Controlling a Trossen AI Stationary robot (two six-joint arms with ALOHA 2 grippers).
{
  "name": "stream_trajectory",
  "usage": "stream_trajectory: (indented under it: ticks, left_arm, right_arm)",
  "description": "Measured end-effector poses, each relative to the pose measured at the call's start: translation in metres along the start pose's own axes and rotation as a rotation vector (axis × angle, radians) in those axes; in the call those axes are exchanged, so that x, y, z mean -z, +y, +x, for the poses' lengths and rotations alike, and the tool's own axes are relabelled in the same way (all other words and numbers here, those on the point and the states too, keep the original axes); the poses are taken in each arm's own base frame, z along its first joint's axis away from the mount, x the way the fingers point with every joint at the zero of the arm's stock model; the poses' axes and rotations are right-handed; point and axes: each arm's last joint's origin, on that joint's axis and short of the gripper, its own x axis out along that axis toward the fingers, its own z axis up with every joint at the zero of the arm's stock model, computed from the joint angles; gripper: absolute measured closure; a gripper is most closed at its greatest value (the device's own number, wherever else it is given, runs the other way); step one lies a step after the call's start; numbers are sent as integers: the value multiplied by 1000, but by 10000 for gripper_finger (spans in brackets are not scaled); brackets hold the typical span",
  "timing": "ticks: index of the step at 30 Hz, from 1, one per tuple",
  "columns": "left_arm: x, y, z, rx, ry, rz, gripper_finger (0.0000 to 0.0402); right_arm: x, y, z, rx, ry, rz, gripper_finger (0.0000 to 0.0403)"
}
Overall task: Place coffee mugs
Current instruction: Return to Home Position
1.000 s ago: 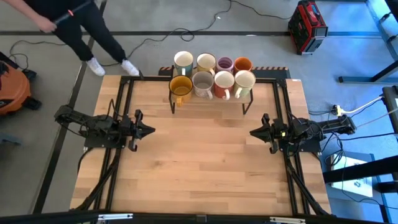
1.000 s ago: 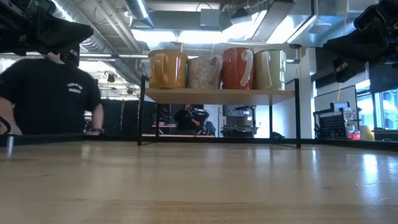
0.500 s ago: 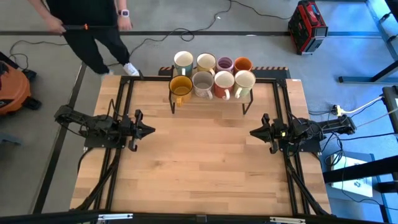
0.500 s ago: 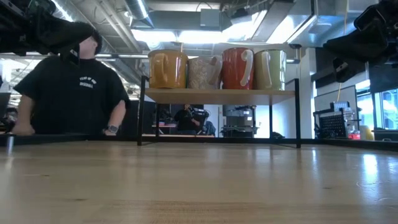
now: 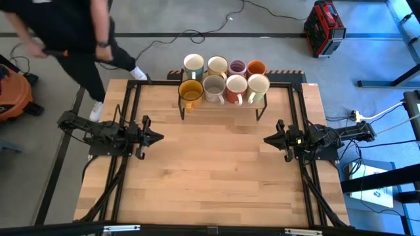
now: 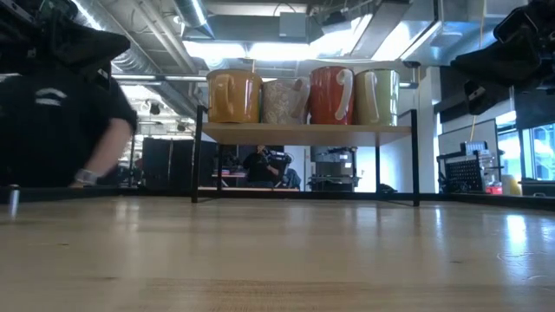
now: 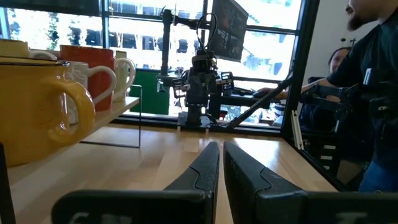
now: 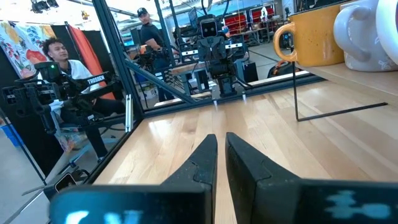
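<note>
Eight mugs (image 5: 214,87) sit in two rows of four, front row on the shelf (image 6: 303,133) at the table's (image 5: 210,177) far edge. Left claw (image 5: 157,137) and right claw (image 5: 268,139) hover at opposite sides, fingers pressed together, empty.

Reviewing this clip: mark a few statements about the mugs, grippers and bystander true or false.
1. Eight mugs stand on the shelf. True.
2. The left gripper holds the yellow mug. False: it is shut and empty; that mug stands on the shelf.
3. The right gripper hovers over the shelf. False: it is at the table's right side.
4. A person is beyond the table's far left corner. True.
</note>
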Motion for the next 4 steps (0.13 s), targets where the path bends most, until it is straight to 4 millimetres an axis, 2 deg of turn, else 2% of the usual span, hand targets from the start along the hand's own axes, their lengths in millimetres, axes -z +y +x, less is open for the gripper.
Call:
stream_trajectory:
  ticks: [4]
  left_arm:
    - [0,0,0,0,0,0,383]
  right_arm:
    - [0,0,0,0,0,0,379]
